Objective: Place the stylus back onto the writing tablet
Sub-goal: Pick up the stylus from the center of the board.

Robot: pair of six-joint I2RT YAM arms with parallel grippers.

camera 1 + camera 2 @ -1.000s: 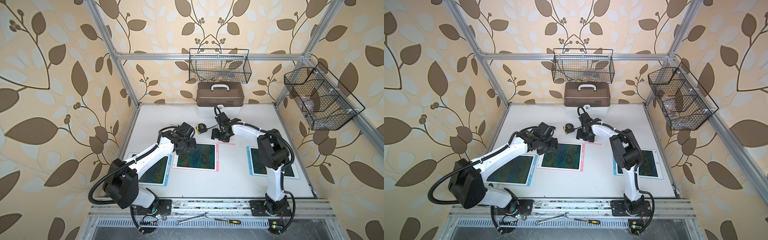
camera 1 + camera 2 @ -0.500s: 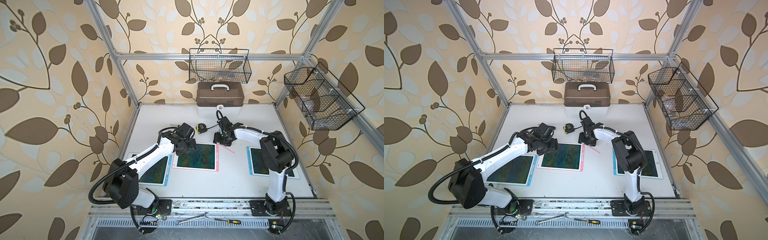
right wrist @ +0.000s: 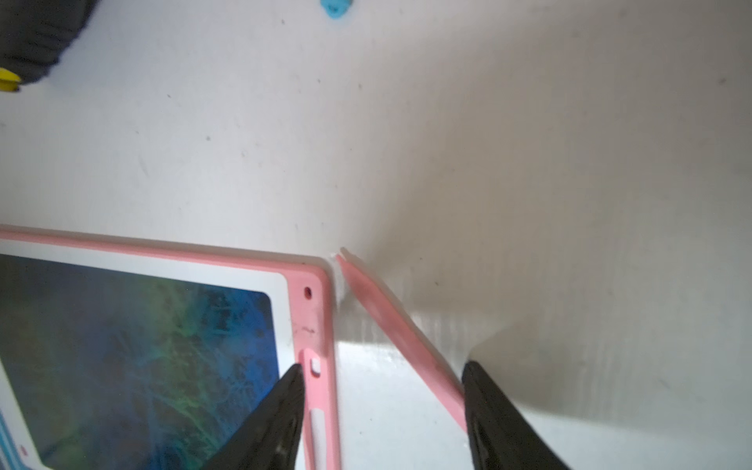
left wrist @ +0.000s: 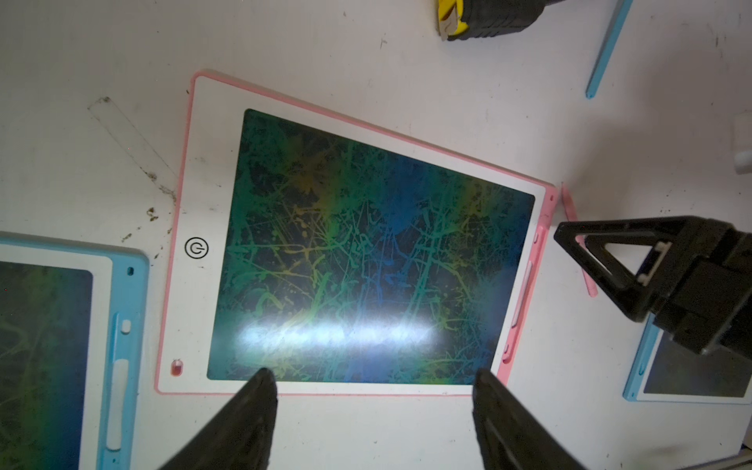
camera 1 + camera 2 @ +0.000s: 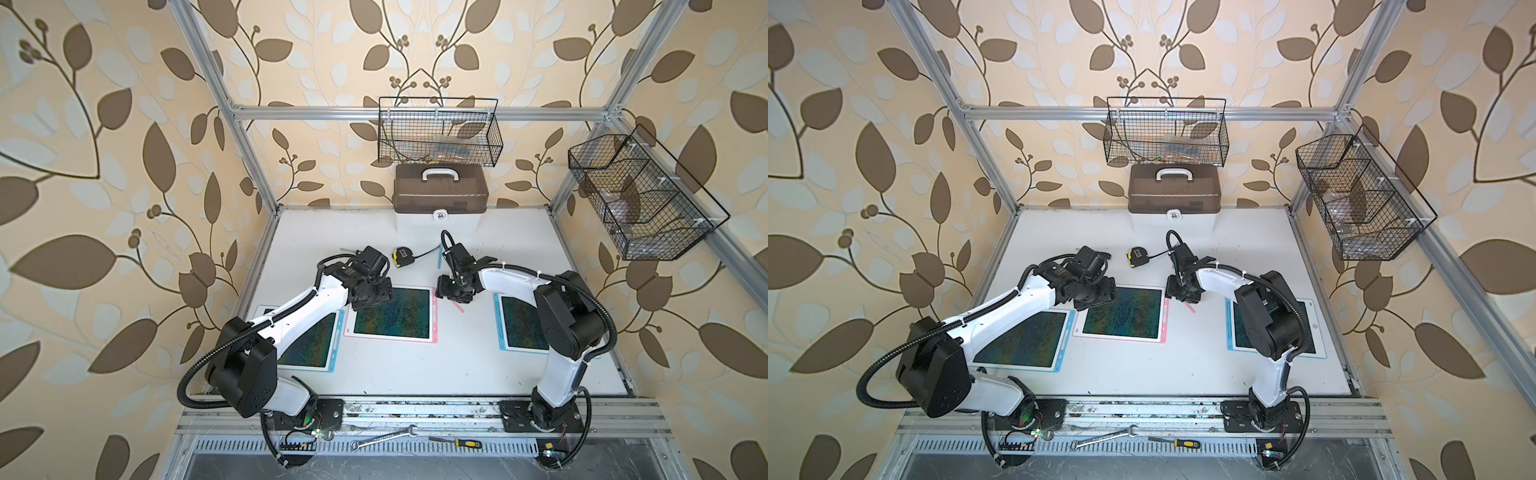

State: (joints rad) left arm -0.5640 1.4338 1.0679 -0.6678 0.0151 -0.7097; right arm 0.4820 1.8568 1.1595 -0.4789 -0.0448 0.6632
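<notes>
White table (image 5: 415, 374): pink tablet (image 5: 390, 313) flat, one corner between the right fingers (image 3: 268, 423), its opposite edge under the left fingers (image 4: 244, 423). Pink stylus (image 3: 403, 337) flat beside that corner, against one right finger. Blue stylus (image 4: 608, 49), tape measure (image 5: 402, 256) and case (image 5: 440, 195) beyond the fingertips. Blue tablet (image 5: 309, 345) outboard left, second blue tablet (image 5: 519, 328) outboard right.

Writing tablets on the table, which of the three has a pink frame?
The middle tablet; the left tablet and the right tablet beside it have blue frames.

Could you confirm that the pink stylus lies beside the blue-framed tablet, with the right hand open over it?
Not quite: the right wrist view shows the pink stylus beside the pink-framed tablet, not a blue-framed one. The right hand is open over it, as you said.
</notes>
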